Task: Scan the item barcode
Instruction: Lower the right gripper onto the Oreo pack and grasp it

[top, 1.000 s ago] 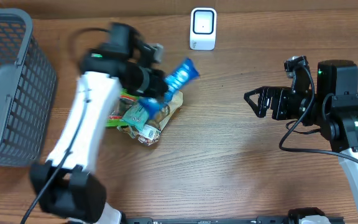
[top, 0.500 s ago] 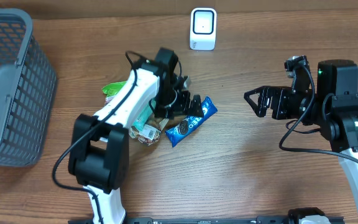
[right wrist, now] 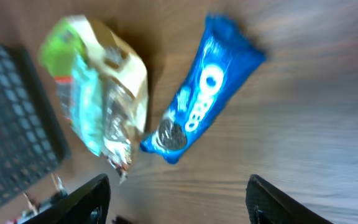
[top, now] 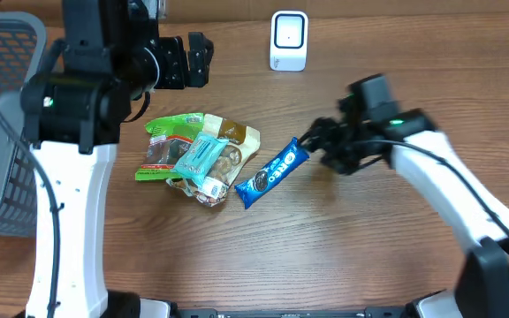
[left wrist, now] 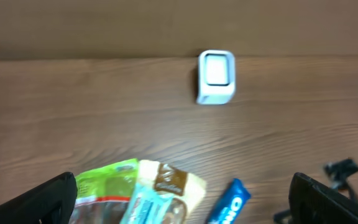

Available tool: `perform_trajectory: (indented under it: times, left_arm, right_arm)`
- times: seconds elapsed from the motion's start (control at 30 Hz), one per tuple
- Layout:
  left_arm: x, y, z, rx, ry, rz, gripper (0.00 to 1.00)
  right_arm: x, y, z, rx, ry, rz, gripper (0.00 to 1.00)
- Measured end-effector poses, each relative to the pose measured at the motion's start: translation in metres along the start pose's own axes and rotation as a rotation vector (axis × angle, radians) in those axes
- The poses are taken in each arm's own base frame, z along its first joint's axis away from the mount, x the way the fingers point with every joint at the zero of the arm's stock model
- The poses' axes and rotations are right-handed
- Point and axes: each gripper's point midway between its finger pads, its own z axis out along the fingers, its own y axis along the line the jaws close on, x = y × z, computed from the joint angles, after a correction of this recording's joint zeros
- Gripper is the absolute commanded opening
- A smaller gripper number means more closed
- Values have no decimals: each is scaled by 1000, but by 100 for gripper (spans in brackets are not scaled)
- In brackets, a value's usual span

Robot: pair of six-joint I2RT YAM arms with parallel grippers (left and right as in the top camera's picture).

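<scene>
Looking down, we've got the grey basket (top: 7, 132) at far left. Our left gripper (top: 203, 60) hovers up high, jaws wide apart, empty. The right gripper (top: 321, 146), jaws apart too, grips nothing yet. Beside the snack pile (top: 197, 157) the Oreo pack (top: 272, 172) lies flat, one end just at that gripper. Lifting it and showing it to the scanner (top: 289, 40) remain.

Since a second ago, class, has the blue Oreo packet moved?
Yes. The Oreo packet has moved farther from the white scanner, toward the table's near edge, and lies beside the snack pile.
</scene>
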Motion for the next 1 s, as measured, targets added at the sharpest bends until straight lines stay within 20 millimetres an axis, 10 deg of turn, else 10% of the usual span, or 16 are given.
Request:
perform_trajectory:
  times: [0.3, 0.47, 0.67, 1.0]
  left_arm:
    - [14, 23, 16, -123, 70, -4, 100]
    - [25, 27, 25, -136, 125, -6, 100]
    - [28, 28, 31, -142, 144, -7, 100]
    - [29, 28, 31, -142, 144, -7, 100]
  right_arm:
    - [33, 15, 105, 107, 10, -25, 61]
    - [42, 9, 125, 157, -5, 2, 43]
    - [43, 1, 127, 190, 10, 61, 4]
    - [58, -50, 70, 76, 424, -71, 4]
